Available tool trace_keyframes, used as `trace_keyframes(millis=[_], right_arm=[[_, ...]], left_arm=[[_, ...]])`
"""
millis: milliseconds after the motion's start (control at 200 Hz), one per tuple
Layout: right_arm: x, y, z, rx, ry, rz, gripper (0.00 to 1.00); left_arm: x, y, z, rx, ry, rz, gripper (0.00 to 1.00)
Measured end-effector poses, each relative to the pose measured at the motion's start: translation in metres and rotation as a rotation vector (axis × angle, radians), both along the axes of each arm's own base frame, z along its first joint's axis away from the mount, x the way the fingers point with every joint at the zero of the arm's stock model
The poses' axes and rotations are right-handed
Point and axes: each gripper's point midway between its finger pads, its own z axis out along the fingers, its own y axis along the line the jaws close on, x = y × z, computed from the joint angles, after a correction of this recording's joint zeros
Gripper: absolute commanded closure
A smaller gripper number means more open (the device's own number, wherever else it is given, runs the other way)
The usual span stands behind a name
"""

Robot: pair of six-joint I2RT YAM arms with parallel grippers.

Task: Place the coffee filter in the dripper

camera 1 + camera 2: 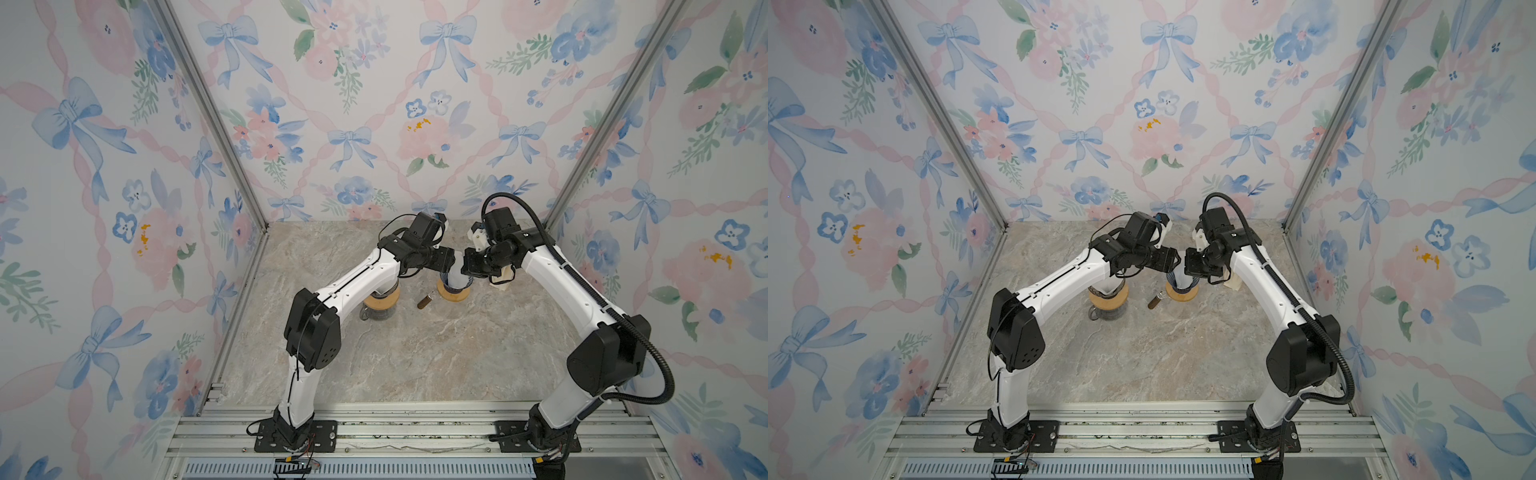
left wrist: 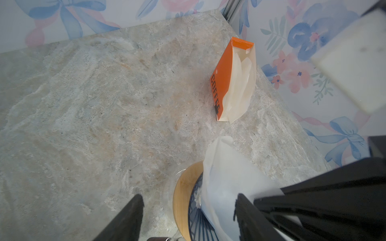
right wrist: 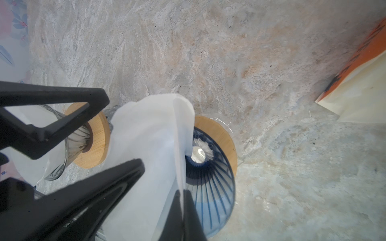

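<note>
Mid-placement here: right gripper [image 3: 182,194] pinches the coffee filter [image 3: 150,135] over the dripper [image 3: 211,183], left gripper [image 2: 188,200] gapes wide beside it, so next it probably needs easing down.

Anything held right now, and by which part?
Right end effector pinches the coffee filter by one edge; left end effector open, gripping nothing.

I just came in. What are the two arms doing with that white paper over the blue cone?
The right gripper is shut on the edge of the white coffee filter and holds it over the blue dripper. The filter's lower part dips into the cone, but it is not yet seated. The left gripper is open right beside the filter and grips nothing. The orange filter box lies nearby on the table.
</note>
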Motion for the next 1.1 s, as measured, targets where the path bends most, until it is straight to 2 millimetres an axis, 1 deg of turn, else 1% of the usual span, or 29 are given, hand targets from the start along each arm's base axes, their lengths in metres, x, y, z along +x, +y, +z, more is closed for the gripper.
trace_keyframes(millis=[295, 395, 595, 715, 900, 1100], right_arm=[[0.0, -0.001, -0.001, -0.008, -0.001, -0.001, 0.86], [0.0, -0.004, -0.002, -0.024, 0.0, -0.006, 0.81], [-0.002, -0.01, -0.005, -0.068, 0.001, -0.01, 0.72], [-0.002, -0.013, -0.006, -0.091, -0.002, -0.016, 0.68], [-0.002, -0.017, -0.008, -0.126, -0.004, -0.026, 0.66], [-0.004, -0.023, -0.011, -0.157, 0.007, -0.038, 0.66]], left_arm=[[-0.003, -0.004, -0.008, 0.014, 0.008, 0.0, 0.38], [-0.003, -0.002, -0.013, 0.026, 0.013, 0.006, 0.43], [-0.006, 0.003, -0.028, 0.053, 0.036, 0.011, 0.44], [-0.007, 0.003, -0.031, 0.058, 0.041, 0.01, 0.44], [-0.007, 0.003, -0.031, 0.057, 0.041, 0.01, 0.45], [-0.007, 0.003, -0.031, 0.058, 0.041, 0.01, 0.45]])
